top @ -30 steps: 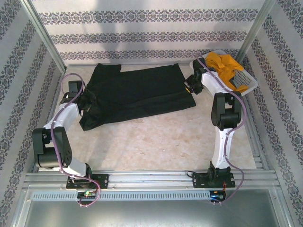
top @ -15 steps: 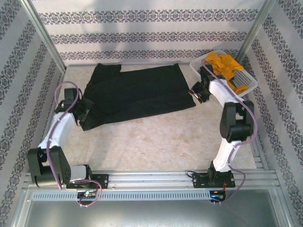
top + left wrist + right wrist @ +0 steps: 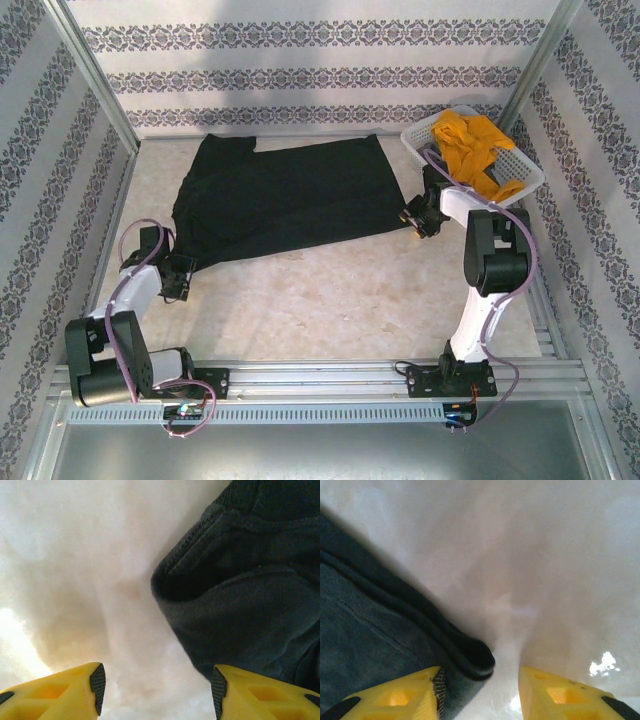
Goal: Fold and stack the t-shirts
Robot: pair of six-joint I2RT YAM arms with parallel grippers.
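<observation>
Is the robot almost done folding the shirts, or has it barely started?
Barely started. Done: the black t-shirt lies on the table, folded in half lengthwise. In hand: nothing; the left claw and right claw are both open, low by the shirt's near corners. Left: finish folding the black one, take the mustard-yellow t-shirt out of the white basket, fold it, and stack them.

Black t-shirt (image 3: 290,195), basket (image 3: 415,143) on table (image 3: 330,290)
</observation>
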